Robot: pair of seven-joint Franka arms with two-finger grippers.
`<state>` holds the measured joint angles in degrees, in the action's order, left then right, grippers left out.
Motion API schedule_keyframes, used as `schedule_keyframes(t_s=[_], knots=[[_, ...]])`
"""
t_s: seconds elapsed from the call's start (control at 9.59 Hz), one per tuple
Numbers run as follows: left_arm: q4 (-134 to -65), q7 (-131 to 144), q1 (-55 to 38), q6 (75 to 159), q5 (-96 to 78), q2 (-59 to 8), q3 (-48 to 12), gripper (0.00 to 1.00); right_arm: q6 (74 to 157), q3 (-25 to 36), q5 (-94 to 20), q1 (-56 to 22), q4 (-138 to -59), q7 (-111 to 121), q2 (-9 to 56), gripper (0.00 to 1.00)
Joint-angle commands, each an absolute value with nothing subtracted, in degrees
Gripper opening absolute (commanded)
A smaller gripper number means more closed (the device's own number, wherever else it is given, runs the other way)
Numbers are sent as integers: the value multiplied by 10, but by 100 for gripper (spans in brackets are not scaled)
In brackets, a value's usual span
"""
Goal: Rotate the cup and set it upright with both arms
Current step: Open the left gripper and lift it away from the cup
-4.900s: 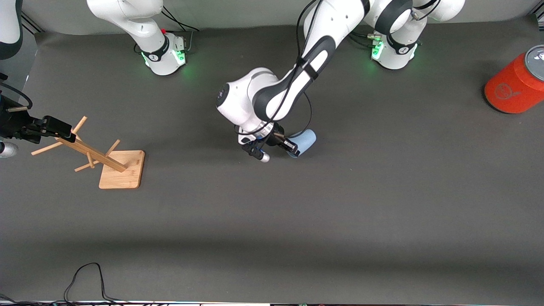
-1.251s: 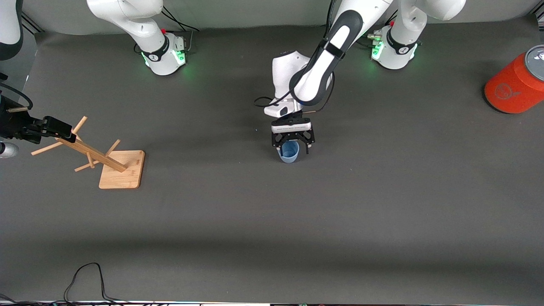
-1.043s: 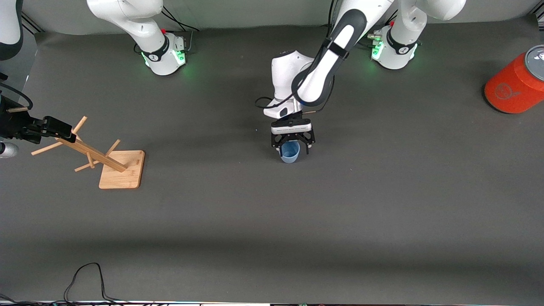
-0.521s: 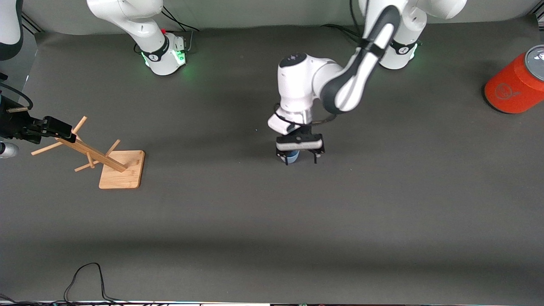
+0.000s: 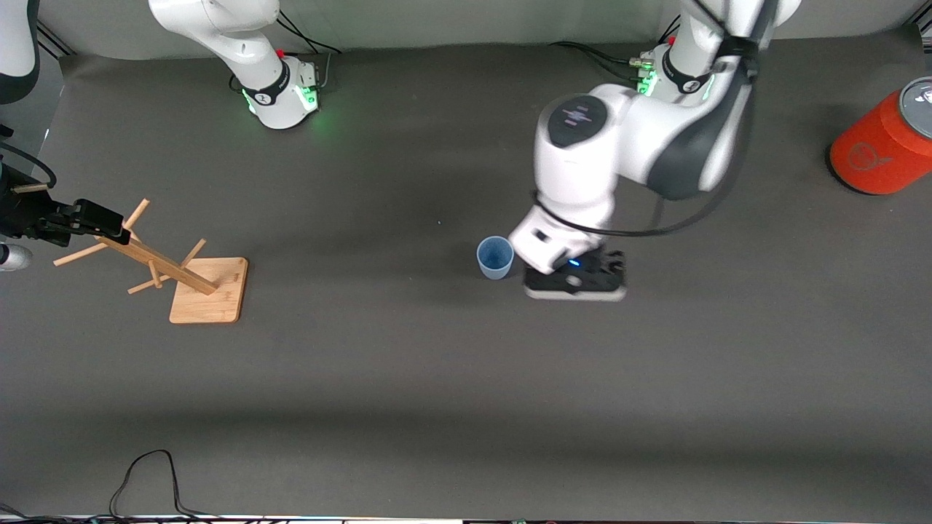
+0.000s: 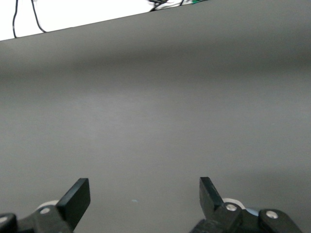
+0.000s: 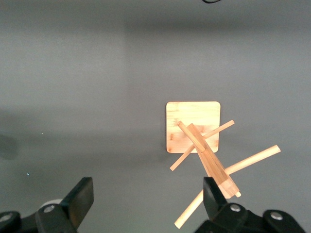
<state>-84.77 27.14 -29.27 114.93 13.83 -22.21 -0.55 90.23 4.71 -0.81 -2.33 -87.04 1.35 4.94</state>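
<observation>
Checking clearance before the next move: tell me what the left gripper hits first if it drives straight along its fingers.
Probably just bare table mat: the left gripper stands open, nothing between or ahead of its fingers. The cup stands beside it, apparently off that line.

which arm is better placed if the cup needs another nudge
Left, probably. Its hand hangs open just beside the upright cup, while the right hand waits open over the wooden rack at the right arm's end.

Upright cup (image 5: 495, 257) stands uncovered on open table (image 5: 437, 378); left hand (image 5: 575, 280) hovers just beside it.
</observation>
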Motion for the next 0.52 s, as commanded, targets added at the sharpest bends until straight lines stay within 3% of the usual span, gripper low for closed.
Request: schedule_keyframes(t_s=[0.0,0.42], knots=[[-845,139,-223,1099,106,-196,-12,100,903,47,-8,-21,-866,19,51,100],[-846,19,-145,1034,105,-162,-13,100,902,47,-7,-21,-867,19,51,100]])
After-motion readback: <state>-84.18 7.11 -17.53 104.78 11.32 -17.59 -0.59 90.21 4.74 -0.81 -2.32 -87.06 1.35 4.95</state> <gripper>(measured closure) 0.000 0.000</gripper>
